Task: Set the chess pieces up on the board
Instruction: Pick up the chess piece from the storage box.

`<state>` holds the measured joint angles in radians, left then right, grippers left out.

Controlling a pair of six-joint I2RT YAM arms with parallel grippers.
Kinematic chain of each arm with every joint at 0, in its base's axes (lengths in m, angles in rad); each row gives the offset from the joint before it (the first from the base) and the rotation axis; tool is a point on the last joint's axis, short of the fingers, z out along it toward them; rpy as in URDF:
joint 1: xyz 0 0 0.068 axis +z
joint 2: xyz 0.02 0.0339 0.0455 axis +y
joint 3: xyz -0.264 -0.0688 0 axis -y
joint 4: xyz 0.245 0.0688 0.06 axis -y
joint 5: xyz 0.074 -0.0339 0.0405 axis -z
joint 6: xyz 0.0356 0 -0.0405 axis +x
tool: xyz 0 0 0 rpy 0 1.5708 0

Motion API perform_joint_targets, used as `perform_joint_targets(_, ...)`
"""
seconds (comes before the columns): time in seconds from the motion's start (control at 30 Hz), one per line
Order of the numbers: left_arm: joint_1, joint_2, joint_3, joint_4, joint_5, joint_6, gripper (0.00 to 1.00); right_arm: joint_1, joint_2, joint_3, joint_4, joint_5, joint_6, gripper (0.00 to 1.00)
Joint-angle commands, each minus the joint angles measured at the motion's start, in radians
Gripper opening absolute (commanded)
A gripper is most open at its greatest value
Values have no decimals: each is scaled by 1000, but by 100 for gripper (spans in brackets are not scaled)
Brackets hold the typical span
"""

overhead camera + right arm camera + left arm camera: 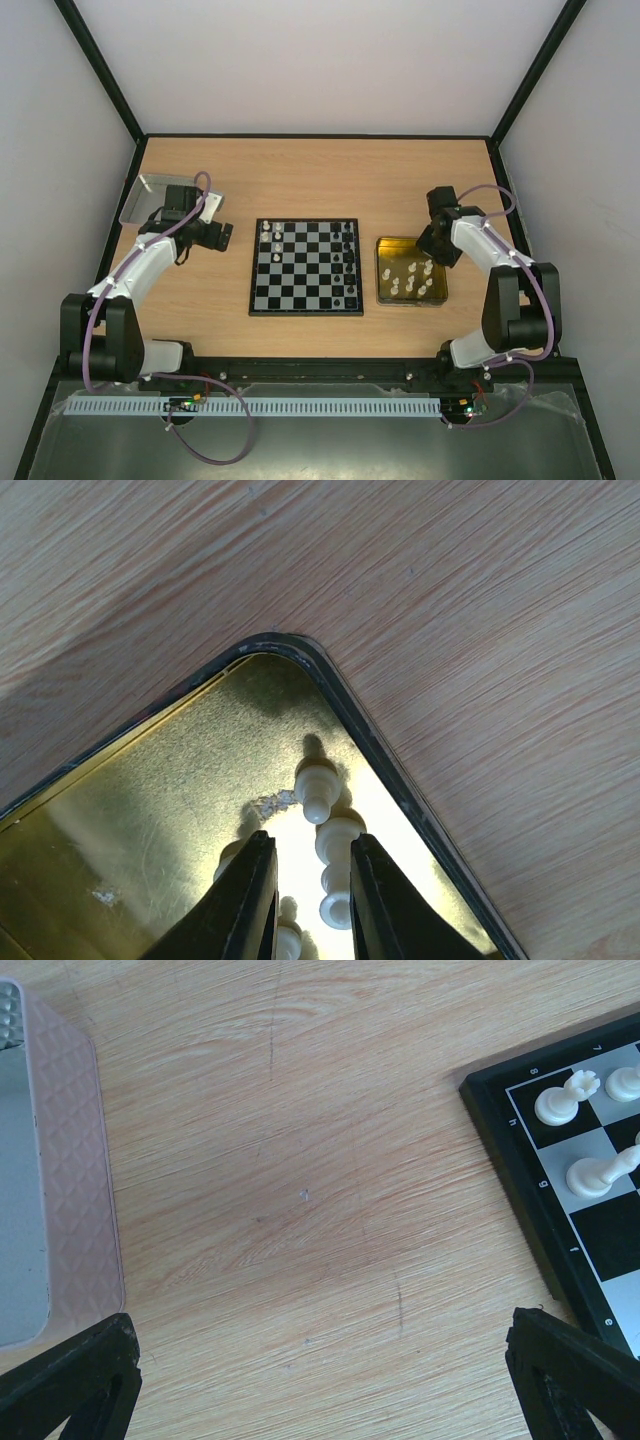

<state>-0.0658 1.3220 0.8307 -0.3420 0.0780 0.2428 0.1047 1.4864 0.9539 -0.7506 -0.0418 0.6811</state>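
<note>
The board (305, 290) lies mid-table, with a few white chess pieces (268, 236) at its far left and black ones (347, 262) down its right side. Several white pieces (412, 276) stand in the yellow tray (381, 270). My right gripper (311, 838) hangs over the tray's far corner with its jaws narrowly open. One white piece (333, 886) stands between the fingers beside the right one, not squeezed; another (315, 790) stands just ahead. My left gripper (320, 1345) is wide open over bare wood, left of the board's corner (530, 1160).
A grey metal tray (145, 195) sits at the far left, its pinkish rim (70, 1160) beside my left fingers. A few white pieces (565, 1100) stand on the board corner nearest the left gripper. Black frame walls enclose the table.
</note>
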Motion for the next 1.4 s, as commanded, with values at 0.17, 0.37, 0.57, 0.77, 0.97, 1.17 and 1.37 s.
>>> perform_joint_targets(0.17,4,-13,-2,-6,9,5,100,-17,41,-27,54,-16,13,20)
perform_joint_targets(0.37,5,-20,3,-12,11,3,100,-34,53,-40,74,-30,12,20)
perform_joint_targets(0.57,4,-19,4,-13,11,1,100,-40,64,-48,84,-36,10,20)
perform_joint_targets(0.77,4,-13,7,-12,11,0,100,-42,75,-49,90,-35,9,17)
perform_joint_targets(0.97,2,-12,10,-14,11,-1,100,-45,81,-49,94,-34,9,14)
perform_joint_targets(1.17,1,-14,9,-14,8,-1,100,-46,87,-56,98,-32,9,14)
perform_joint_targets(1.37,1,-16,9,-14,8,0,100,-48,83,-55,101,-29,9,11)
